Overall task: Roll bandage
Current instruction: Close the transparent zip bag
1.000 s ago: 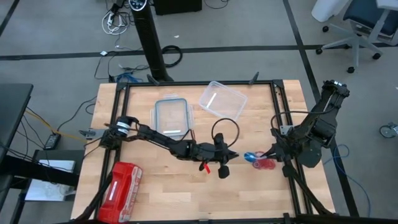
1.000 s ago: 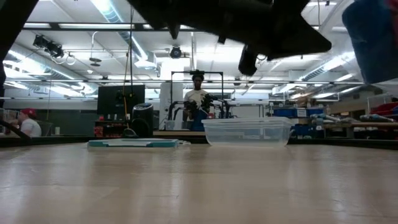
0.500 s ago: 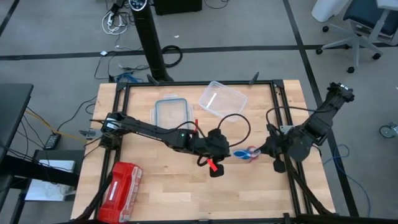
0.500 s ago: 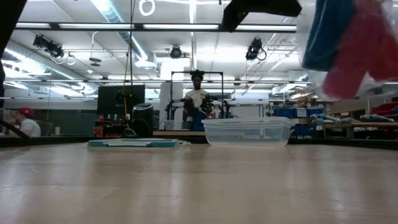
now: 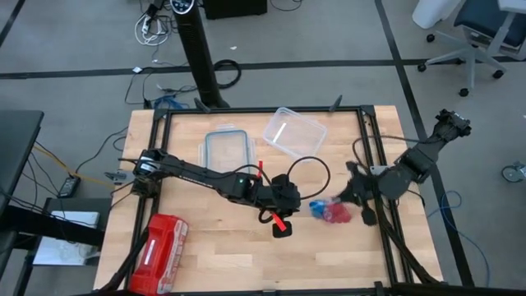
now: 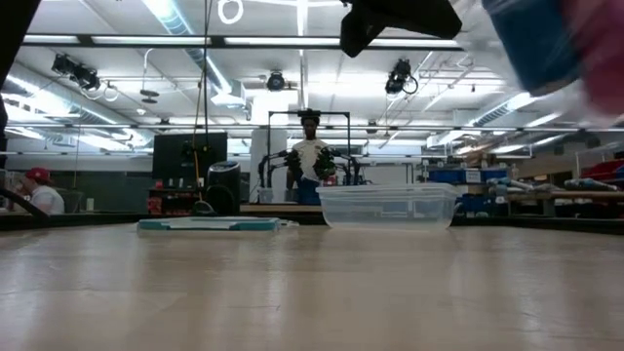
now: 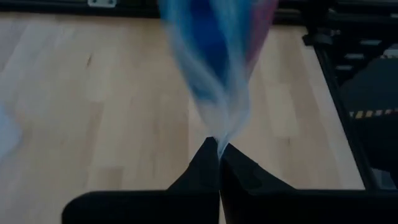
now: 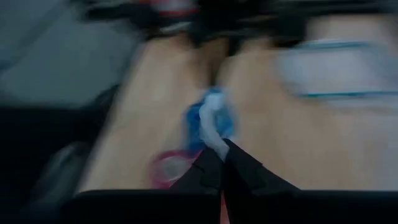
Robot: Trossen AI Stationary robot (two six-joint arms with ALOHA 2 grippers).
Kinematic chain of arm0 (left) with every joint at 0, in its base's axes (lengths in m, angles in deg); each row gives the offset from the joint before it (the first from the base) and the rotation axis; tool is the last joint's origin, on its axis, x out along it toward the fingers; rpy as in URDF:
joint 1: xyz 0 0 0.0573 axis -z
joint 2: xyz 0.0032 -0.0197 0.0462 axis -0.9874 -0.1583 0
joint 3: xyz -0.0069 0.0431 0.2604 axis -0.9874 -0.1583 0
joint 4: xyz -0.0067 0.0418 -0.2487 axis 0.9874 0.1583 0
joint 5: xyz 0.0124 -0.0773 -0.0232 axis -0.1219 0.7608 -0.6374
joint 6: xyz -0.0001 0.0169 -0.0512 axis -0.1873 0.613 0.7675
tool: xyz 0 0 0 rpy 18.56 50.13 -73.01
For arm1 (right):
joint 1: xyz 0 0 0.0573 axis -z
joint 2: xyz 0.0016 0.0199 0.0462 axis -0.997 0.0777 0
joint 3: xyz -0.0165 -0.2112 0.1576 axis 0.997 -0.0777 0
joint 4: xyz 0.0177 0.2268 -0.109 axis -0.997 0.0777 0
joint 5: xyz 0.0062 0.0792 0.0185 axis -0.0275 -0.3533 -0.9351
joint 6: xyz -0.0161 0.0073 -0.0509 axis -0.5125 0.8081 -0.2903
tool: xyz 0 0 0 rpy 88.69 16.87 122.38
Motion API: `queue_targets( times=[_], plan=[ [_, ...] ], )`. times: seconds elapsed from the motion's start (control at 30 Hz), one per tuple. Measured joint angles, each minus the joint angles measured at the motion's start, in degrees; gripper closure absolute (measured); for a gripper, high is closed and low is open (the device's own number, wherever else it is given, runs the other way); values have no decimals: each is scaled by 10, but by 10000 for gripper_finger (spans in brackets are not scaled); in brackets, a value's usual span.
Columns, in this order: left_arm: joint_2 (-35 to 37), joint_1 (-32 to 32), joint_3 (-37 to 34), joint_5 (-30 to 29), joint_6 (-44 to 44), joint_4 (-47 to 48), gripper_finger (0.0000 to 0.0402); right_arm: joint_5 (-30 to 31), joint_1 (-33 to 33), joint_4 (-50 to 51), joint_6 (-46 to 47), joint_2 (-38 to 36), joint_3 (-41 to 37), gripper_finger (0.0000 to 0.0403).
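The blue bandage (image 5: 317, 207) hangs above the table's right middle with red-pink rolls (image 5: 335, 215), both inside a see-through bag. My left gripper (image 5: 302, 204) is shut on the bag from the left. My right gripper (image 5: 349, 201) is shut on it from the right. The low view shows the bandage (image 6: 531, 44) and the rolls (image 6: 597, 39) blurred, high above the tabletop. In the left wrist view the bandage (image 7: 208, 43) is a blue smear beyond my fingers. In the right wrist view the bandage (image 8: 202, 121) sits just past my fingers, with a pink roll (image 8: 165, 168) beside it. My left gripper pinches a gathered bit of the bag's clear film (image 7: 219, 134) between its two fingertips, slanting down from the table's left. The bag is lifted clear. My right gripper pinches whitish film of the bag (image 8: 214, 140) next to the bandage, coming from the table's right. Motion blur hides more.
A clear tub (image 5: 294, 131) and a teal-rimmed lid (image 5: 228, 152) lie toward the far edge. A red zip pouch (image 5: 160, 251) lies at the near left corner. A black frame rail (image 5: 386, 234) runs along the right side. A person (image 6: 310, 156) stands in the room behind.
My left gripper has risen and tipped from pointing steeply down to a shallower slant, staying shut. The bag with the bandage and rolls has come up with it and shifted slightly toward the table's left. My right arm has swung round, its gripper staying on the bag.
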Motion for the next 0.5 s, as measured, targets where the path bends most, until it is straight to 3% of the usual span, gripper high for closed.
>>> queue_targets(
  times=[0.03, 0.1, 0.13, 0.2, 0.3, 0.4, 0.5],
  plan=[
    [0, 3, 0, 2, -1, 3, 401, -33, 1, -7, -17, 4, 0, 401],
    [0, 2, 0, 4, -1, 7, 401, 35, 10, 6, 22, 5, -1, 402],
    [0, 1, 0, 2, -1, 2, 401, 33, 17, 20, 30, 0, -1, 402],
    [0, 4, 0, 4, -2, 7, 401, -50, 29, 4, 1, 4, -1, 401],
    [0, 3, 0, 5, -3, 8, 401, 7, 39, 20, 40, 4, -3, 402],
    [0, 3, 0, 13, -3, 19, 401, -100, 55, 2, 9, 7, -3, 401],
    [-1, 2, -1, 18, -4, 11, 401, -129, 63, -9, -10, 10, -3, 401]
  ],
)
